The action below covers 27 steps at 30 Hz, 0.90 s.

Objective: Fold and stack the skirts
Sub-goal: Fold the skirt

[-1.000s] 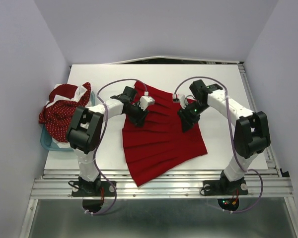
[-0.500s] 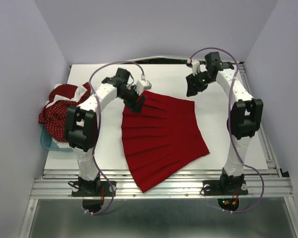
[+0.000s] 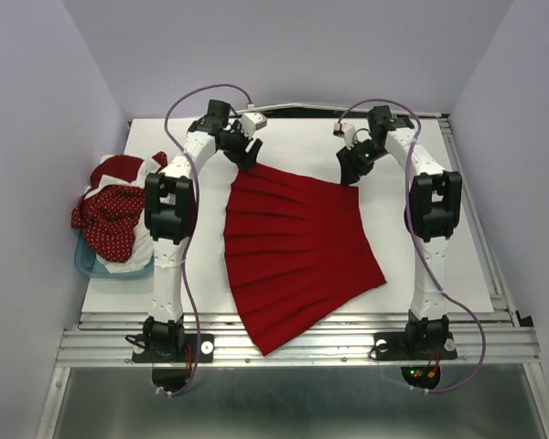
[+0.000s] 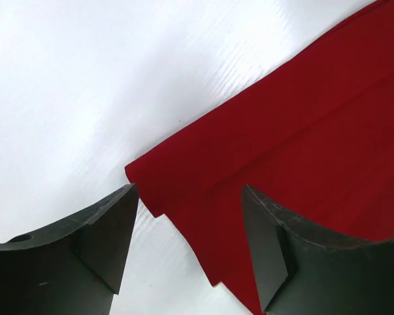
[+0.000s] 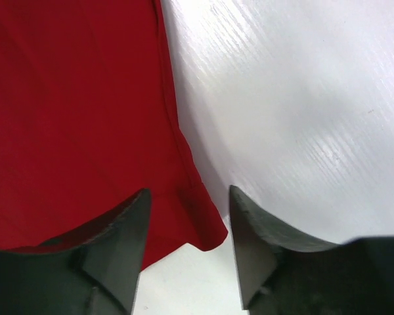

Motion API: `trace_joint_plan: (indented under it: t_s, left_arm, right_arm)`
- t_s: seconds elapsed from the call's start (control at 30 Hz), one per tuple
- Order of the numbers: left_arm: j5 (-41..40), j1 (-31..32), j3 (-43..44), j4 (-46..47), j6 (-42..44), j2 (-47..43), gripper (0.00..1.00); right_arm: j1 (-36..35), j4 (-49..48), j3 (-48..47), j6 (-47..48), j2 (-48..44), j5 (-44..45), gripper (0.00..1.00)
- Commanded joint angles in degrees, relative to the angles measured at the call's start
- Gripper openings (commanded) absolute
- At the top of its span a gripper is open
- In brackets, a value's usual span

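Observation:
The bright red pleated skirt (image 3: pixel 293 242) lies flat on the white table, waistband far, flared hem near. My left gripper (image 3: pixel 242 155) is open just above the waistband's far left corner (image 4: pixel 151 180), which shows between its fingers. My right gripper (image 3: pixel 349 169) is open above the waistband's far right corner (image 5: pixel 207 230), also apart from the cloth. A dark red white-dotted skirt (image 3: pixel 110 215) with white cloth (image 3: pixel 151 165) is heaped at the left.
The heap rests in a shallow teal tub (image 3: pixel 90 265) at the table's left edge. The white table (image 3: pixel 439 238) ends at a metal rail at the front. Grey walls stand close on three sides.
Both arms have moved from over the skirt's left and right sides to the far waistband corners. The skirt's far edge has been drawn out flat and straighter. Both grippers now stand open at the corners.

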State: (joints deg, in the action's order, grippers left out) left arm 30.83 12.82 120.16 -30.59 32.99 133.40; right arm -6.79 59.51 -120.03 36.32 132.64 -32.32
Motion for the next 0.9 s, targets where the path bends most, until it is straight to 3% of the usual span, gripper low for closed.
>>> trace_joint_plan:
  t_s: [0.0, 0.13, 0.33, 0.43, 0.57, 0.63, 0.7, 0.87]
  left_arm:
    - [-2.9, -0.1, 2.6, 4.5, 1.1, 1.2, 0.79]
    - [-5.9, -0.2, 4.5, 8.0, 0.3, 4.4, 0.80]
    - [-4.7, -0.2, 8.0, 7.4, 0.8, 7.7, 0.81]
    - [-1.7, -0.2, 7.2, 5.5, 1.8, 6.3, 0.81]
    - [3.1, -0.7, 1.6, 7.9, 2.9, 0.4, 0.81]
    - [4.3, -0.9, -0.4, 10.5, 3.0, -2.3, 0.81]
    - [4.3, -0.9, 0.9, 11.3, 2.9, -2.0, 0.81]
    - [4.8, -0.9, 6.7, 9.1, 1.4, 2.9, 0.81]
  right_arm:
    - [-0.2, -0.1, 1.5, 5.0, 1.7, 1.6, 0.51]
    - [-0.2, -1.5, 3.7, 5.8, 1.6, 2.9, 0.43]
    - [-0.2, -2.2, 5.8, 7.3, 1.7, 5.1, 0.46]
    - [-0.2, -3.3, 7.2, 7.7, 1.4, 5.4, 0.43]
    - [-0.2, -3.9, 7.4, 7.9, 1.4, 5.2, 0.27]
    - [-0.2, -4.0, 7.5, 8.1, 1.4, 5.0, 0.13]
    - [-0.2, -4.2, 7.8, 8.3, 1.0, 5.0, 0.05]
    - [-0.2, -4.6, 8.2, 8.9, 0.2, 4.6, 0.01]
